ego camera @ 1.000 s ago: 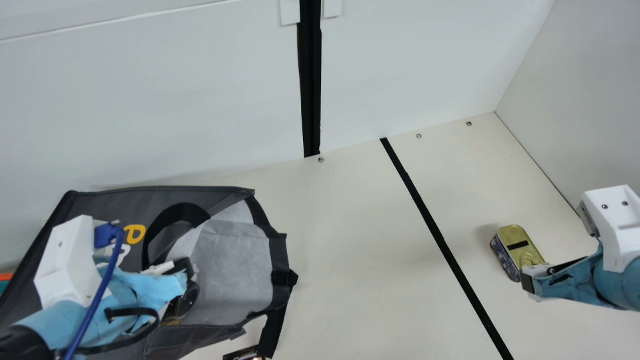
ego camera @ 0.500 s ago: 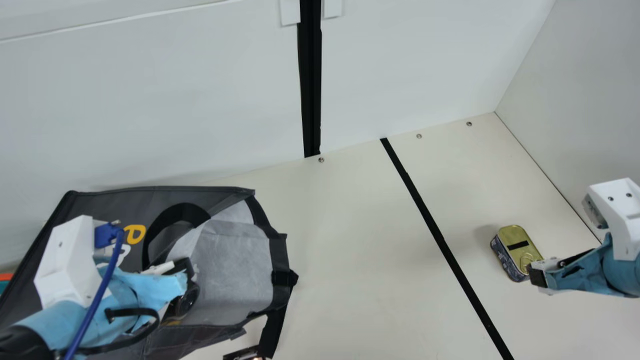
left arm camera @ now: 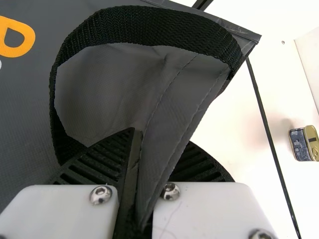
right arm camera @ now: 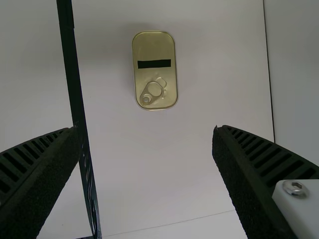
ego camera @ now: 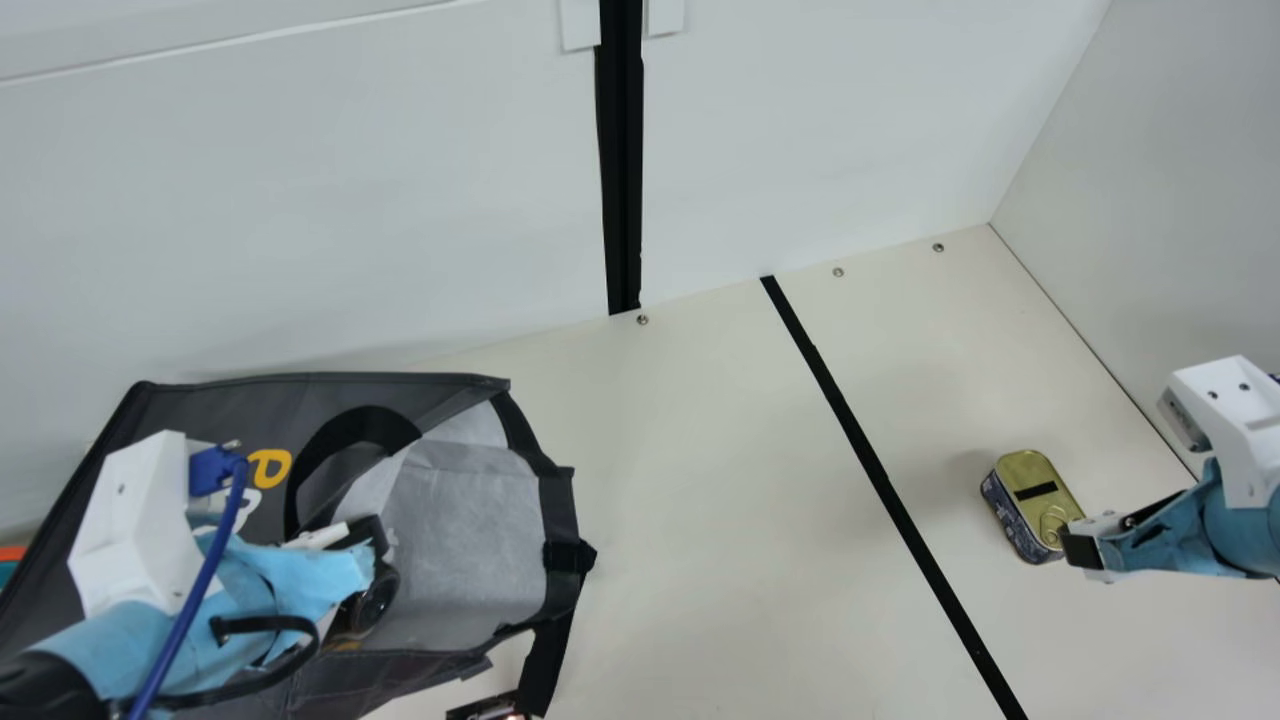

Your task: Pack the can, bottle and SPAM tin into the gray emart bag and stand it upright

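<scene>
- My right gripper (right arm camera: pixel 145 129) has its fingers spread wide with nothing between them; it is the nearer one to the SPAM tin (right arm camera: pixel 155 89) by far.
- The tin lies on the cream table (ego camera: pixel 700 500), lid and ring pull up, just out past the right fingertips and roughly in line with the gap between them.
- Its long axis runs away from the gripper, across the line joining the two fingers — so I judge they can close on its long sides, over the narrow width, with little or no turn of the wrist.
- What I want next is a shift toward the tin, then down, with one finger on each side; coming down short, I could clip the ring-pull end.
- My left gripper (left arm camera: pixel 144 149) is closed on a fold of the gray emart bag (ego camera: pixel 200 410), which lies on its side, well apart from the tin. Its mouth opens toward the right arm's side — a handy way in, I think.
</scene>
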You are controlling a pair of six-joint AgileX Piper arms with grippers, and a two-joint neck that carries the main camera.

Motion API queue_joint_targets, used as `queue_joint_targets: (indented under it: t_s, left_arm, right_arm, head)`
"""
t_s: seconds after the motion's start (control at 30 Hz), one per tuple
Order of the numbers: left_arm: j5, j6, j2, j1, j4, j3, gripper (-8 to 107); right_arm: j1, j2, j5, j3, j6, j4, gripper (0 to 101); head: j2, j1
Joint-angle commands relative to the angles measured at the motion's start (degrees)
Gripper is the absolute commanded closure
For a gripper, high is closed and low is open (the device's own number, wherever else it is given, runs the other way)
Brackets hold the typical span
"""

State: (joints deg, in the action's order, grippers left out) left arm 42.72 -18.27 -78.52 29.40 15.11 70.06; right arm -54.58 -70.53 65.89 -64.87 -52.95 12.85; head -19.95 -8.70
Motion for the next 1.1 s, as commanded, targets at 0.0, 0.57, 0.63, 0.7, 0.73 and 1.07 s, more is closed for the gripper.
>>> queue_joint_targets:
  t_s: [0.0, 0.57, 0.63, 0.7, 0.73, 1.07]
  left_arm:
    - [0.00, 0.00, 0.00, 0.00, 0.00, 0.00, 107]
    - [0.00, 0.00, 0.00, 0.00, 0.00, 0.00, 107]
    - [0.00, 0.00, 0.00, 0.00, 0.00, 0.00, 107]
    - [0.00, 0.00, 0.00, 0.00, 0.00, 0.00, 107]
    - [0.00, 0.00, 0.00, 0.00, 0.00, 0.00, 107]
    - [0.00, 0.00, 0.00, 0.00, 0.00, 0.00, 107]
  right_arm:
    - [0.20, -0.64, -0.78, 0.32, -0.40, 0.18, 6]
    - [3.76, -7.50, -9.04, 3.25, -2.84, 0.80, 6]
    - [4.26, -8.42, -9.88, 3.45, -2.76, 0.76, 6]
    - [4.74, -9.36, -10.74, 3.64, -2.64, 0.70, 6]
    - [4.96, -9.86, -11.13, 3.67, -2.57, 0.68, 6]
    - [6.60, -15.31, -14.90, 3.19, -1.92, 0.60, 6]
  head:
    - [-0.05, -1.30]
    - [-0.05, -1.30]
    - [-0.05, -1.30]
    - [-0.05, -1.30]
    - [-0.05, -1.30]
    - [-0.05, -1.30]
